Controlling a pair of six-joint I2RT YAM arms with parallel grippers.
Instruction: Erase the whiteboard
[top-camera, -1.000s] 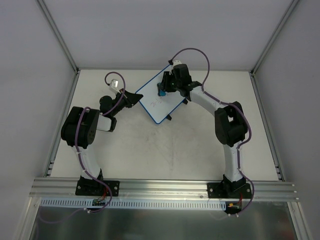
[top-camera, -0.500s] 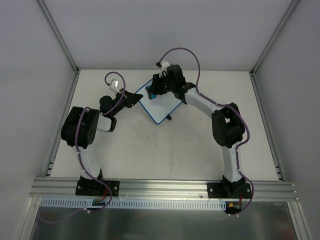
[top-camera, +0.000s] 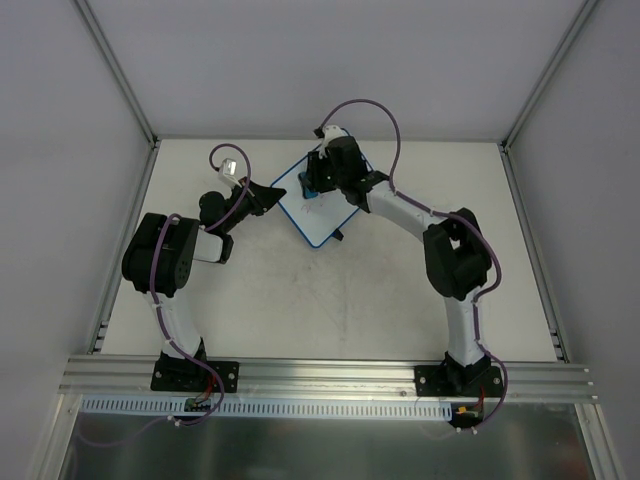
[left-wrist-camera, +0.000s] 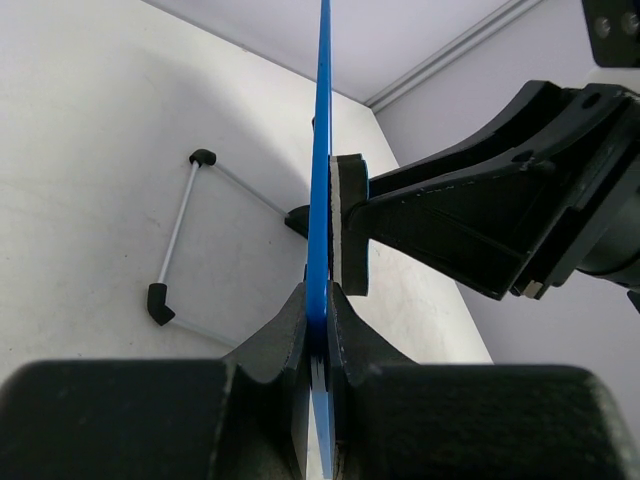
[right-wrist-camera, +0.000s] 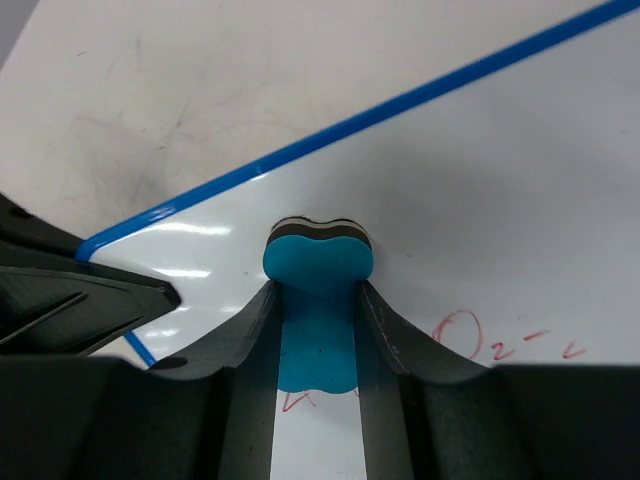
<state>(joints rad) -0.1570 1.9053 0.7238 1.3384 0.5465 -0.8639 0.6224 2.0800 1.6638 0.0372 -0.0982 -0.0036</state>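
Top external: my right gripper (top-camera: 314, 181) has swept the eraser (right-wrist-camera: 318, 262) left across the whiteboard (top-camera: 318, 222), at far centre. Red writing (right-wrist-camera: 495, 338) remains, so wiping isn't finished. The right arm stretches far and left, fingers clamped on the eraser. The left gripper (top-camera: 270, 193) stays pinched on the whiteboard's left edge.

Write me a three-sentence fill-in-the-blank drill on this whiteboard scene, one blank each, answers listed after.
1. The left gripper is shut on the whiteboard's ____ rim.
2. The right gripper is shut on a blue eraser, whose felt face presses against the ____.
3. The handwriting beside the eraser is ____.

Missing words: blue; whiteboard; red.
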